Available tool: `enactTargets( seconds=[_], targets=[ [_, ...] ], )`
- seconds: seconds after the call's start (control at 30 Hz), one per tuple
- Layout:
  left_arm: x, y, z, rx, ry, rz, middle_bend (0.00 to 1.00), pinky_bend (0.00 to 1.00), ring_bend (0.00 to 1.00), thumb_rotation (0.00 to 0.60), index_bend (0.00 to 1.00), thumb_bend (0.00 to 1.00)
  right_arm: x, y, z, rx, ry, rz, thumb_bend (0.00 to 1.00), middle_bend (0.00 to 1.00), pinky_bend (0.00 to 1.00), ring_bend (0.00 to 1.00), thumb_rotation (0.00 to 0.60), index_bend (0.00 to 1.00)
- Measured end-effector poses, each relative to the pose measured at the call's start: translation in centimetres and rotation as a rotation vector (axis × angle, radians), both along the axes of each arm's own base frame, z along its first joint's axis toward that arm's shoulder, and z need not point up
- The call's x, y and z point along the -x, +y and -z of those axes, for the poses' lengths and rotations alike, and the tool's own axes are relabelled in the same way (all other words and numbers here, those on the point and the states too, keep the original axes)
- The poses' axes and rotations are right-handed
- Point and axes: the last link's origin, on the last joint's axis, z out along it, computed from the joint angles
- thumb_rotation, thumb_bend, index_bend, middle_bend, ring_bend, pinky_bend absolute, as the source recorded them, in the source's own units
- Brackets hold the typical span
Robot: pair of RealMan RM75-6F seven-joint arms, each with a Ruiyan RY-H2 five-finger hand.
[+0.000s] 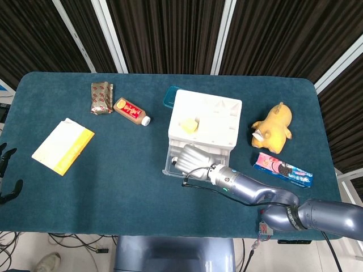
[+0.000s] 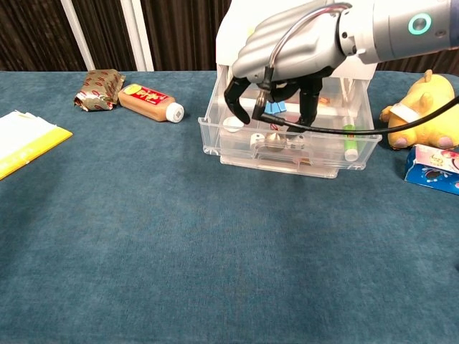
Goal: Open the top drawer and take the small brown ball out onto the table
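The white drawer unit (image 1: 205,118) stands at mid table with its clear top drawer (image 2: 215,145) pulled out. The small brown ball (image 2: 275,137) lies at the drawer's front wall between two small white pieces. My right hand (image 2: 282,56) hovers over the drawer's left half, fingers (image 2: 235,104) apart and pointing down, holding nothing. Its fingertips are just above and behind the ball. In the head view the right hand (image 1: 193,157) hides the ball. At that view's left edge, off the table, show the dark spread fingers of my left hand (image 1: 7,173), holding nothing.
The drawer also holds a white cap (image 2: 232,124), a blue clip (image 2: 277,108) and a green tube (image 2: 348,144). A yellow plush (image 1: 273,127) and a cookie box (image 1: 282,170) lie to the right. A bottle (image 1: 131,111), a snack packet (image 1: 101,97) and a yellow booklet (image 1: 62,145) lie to the left.
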Motion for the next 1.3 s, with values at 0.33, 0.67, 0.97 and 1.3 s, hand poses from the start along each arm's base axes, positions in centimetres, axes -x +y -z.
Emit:
enactTargets(
  seconds=[0.33,0.67,0.97,1.3],
  targets=[
    [0.02,0.01,-0.02,-0.001,0.0,-0.001,0.0,0.0,0.0,0.6,0.09,0.38,-0.2,-0.2,0.31,-0.009,-0.002,0.017,0.28,0.99,1.0,1.0,0.6,0.42],
    [0.03,0.01,-0.03,-0.001,-0.001,-0.002,0.0,0.0,0.0,0.6,0.1,0.38,-0.39,-0.4,0.35,-0.006,0.019,0.013,0.28,0.99,1.0,1.0,0.6,0.42],
    [-0.02,0.01,0.01,0.001,-0.001,-0.002,0.0,0.0,0.0,0.6,0.1,0.38,-0.85,-0.69,0.17,-0.003,0.046,0.002,0.28,0.99,1.0,1.0,0.6,0.42],
    [-0.01,0.02,-0.03,0.0,-0.002,-0.002,0.0,0.0,0.0,0.6,0.1,0.38,-0.74,-0.58,0.61,-0.014,0.083,-0.007,0.28,0.99,1.0,1.0,0.6,0.43]
  ],
)
